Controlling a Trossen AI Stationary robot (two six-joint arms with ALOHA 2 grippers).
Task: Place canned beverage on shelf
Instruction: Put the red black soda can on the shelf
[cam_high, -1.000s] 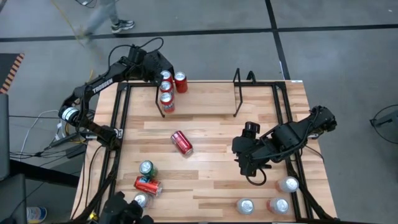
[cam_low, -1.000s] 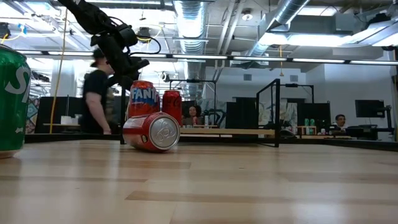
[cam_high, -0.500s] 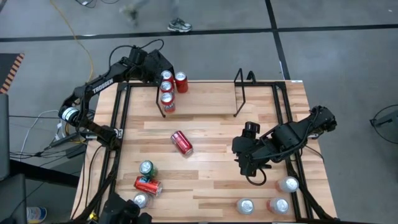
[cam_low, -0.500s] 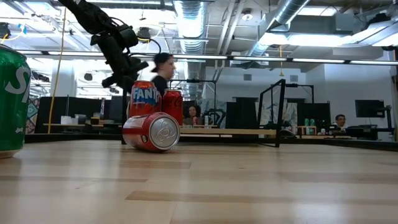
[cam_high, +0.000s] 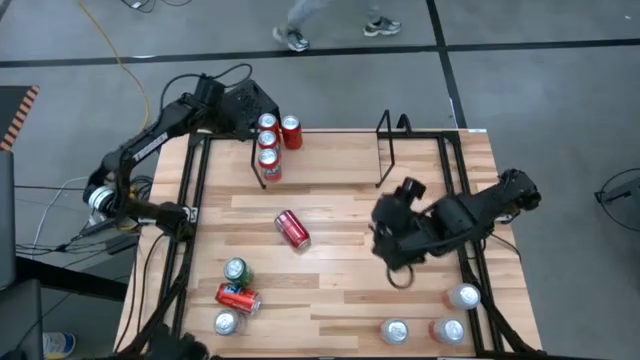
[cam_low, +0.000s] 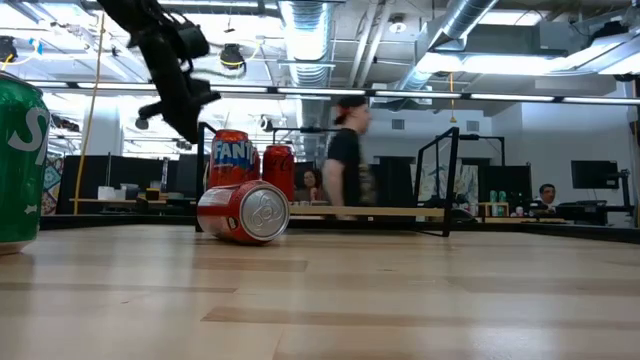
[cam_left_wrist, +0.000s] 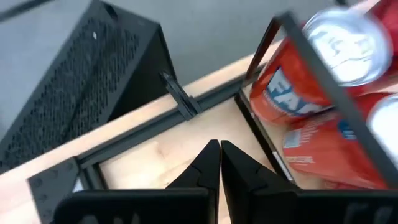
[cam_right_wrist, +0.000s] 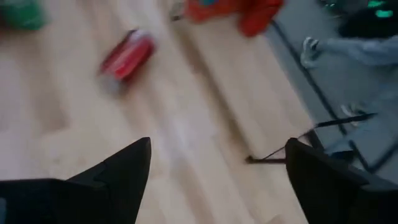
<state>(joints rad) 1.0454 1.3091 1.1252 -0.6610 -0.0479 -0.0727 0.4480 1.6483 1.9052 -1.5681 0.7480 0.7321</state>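
Note:
The shelf (cam_high: 320, 160) is a low rack of thin black rods with two upright end loops, at the table's far side. Several orange and red cans (cam_high: 268, 142) stand at its left end; they also show in the left wrist view (cam_left_wrist: 298, 81) and the low view (cam_low: 230, 158). My left gripper (cam_high: 238, 115) is shut and empty, just left of those cans, over the table's far left corner (cam_left_wrist: 219, 148). A red can (cam_high: 292, 229) lies on its side mid-table (cam_low: 243, 212) (cam_right_wrist: 127, 55). My right gripper (cam_high: 382, 238) is open and empty (cam_right_wrist: 217, 146), right of that can.
A green can (cam_high: 236, 270), an orange can on its side (cam_high: 238, 297) and another can (cam_high: 226, 322) sit near left. Three cans (cam_high: 448, 328) stand near right. Black rails (cam_high: 195, 200) edge the table. A person walks past beyond the far edge (cam_low: 345, 155).
My left gripper has drawn back from the cans on the shelf, up and toward the table's left edge. My right gripper has gone toward the table's far edge. The person beyond the table has walked from left to right. The cans have kept still.

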